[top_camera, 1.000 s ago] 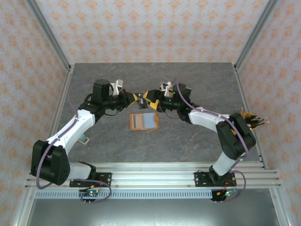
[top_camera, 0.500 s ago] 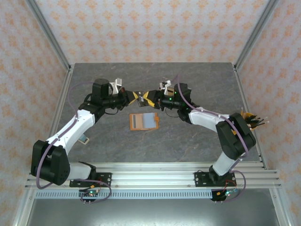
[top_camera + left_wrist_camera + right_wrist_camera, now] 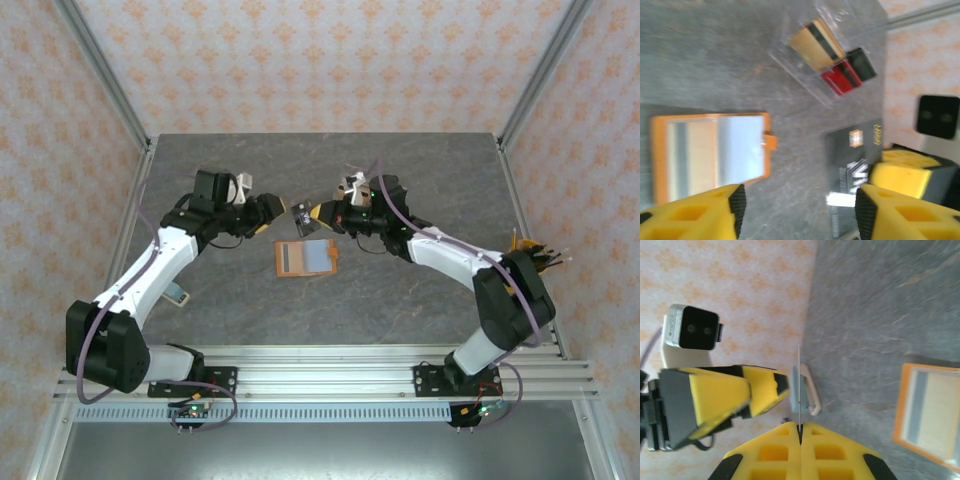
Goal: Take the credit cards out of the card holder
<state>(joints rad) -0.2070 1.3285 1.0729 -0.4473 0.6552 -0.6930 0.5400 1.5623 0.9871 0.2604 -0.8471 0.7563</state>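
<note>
From above, my left claw (image 3: 277, 211) stands released at 9 o'clock of my right claw (image 3: 318, 213), which is clenched on a dark credit card (image 3: 303, 216); the print on it is too small to read. The flat orange card holder (image 3: 306, 257) lies on the grey stone-like table (image 3: 420, 300), at 6 o'clock of both claws.

In my left wrist view, my yellow fingers (image 3: 700, 215) are cut off by the bottom edge. A clear case (image 3: 795, 70) holds tan, black and red cards (image 3: 840, 80).

In my right wrist view the card (image 3: 799, 385) is seen edge-on, a thin line, and the holder (image 3: 927, 410) is cut off at 3 o'clock.
</note>
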